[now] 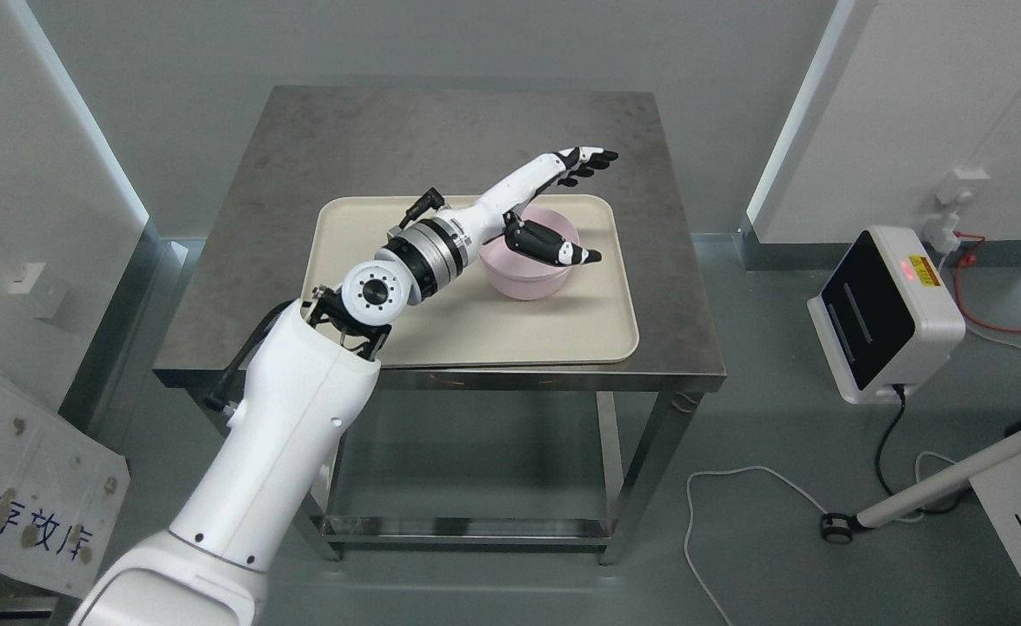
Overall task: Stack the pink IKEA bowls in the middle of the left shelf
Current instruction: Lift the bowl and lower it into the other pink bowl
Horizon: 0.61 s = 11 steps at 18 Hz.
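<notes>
Centrally, round pink plastic bowl [530, 263] sits on cream rectangular tray [476, 330] atop grey metal table [302, 174], frame middle. Left hand [554, 204], from lower left, spread wide over bowl: thumb across opening, fingers [589, 161] above far rim, gripping nothing.

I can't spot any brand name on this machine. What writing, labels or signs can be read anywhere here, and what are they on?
"存放库": blue characters on the white board leaning at lower left; a character before them is cut off by the picture's edge.
Yellow-and-red sticker on the white device on the floor at right: too small to read.
Left hand, pink bowl, tray, table: no writing visible.
</notes>
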### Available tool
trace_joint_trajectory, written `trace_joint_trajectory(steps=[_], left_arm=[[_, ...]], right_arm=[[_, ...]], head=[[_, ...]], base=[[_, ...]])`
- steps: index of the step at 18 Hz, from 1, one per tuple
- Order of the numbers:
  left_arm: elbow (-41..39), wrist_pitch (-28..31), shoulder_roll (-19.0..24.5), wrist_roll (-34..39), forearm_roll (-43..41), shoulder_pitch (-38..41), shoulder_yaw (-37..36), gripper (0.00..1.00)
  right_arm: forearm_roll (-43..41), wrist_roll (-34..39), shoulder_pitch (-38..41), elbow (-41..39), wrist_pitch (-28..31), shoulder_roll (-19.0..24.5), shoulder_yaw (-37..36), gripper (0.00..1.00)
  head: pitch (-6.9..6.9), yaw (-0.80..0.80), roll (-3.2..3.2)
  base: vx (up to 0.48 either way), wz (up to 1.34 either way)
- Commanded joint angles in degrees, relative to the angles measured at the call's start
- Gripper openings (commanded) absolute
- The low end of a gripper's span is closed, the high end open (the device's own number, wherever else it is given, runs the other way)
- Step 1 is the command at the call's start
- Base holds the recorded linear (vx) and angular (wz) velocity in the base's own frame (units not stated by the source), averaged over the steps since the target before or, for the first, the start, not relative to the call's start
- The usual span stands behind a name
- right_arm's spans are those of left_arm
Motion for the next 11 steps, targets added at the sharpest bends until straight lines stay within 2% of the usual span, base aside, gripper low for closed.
trace_joint_trajectory(steps=[1,6,11], left_arm=[[-13.18,-2.77,0.92,-1.79,-6.33,7.92,5.54,0.92],[-10.46,-2.42,0.92,-2.92,-28.65,7.84,5.29,0.83],[-4.13,-2.42,0.92,-3.63,-37.65,4.59,3.44,0.73]], right_arm=[[0.44,0.03,0.0,0.0,0.05,-1.0,-0.53,1.0],[0.44,0.03,0.0,0.0,0.05,-1.0,-0.53,1.0],[0.44,0.03,0.0,0.0,0.05,-1.0,-0.53,1.0]], head=[[0.0,0.0,0.0],[0.0,0.0,0.0],[0.0,0.0,0.0]], base=[[0.0,0.0],[0.0,0.0],[0.0,0.0]])
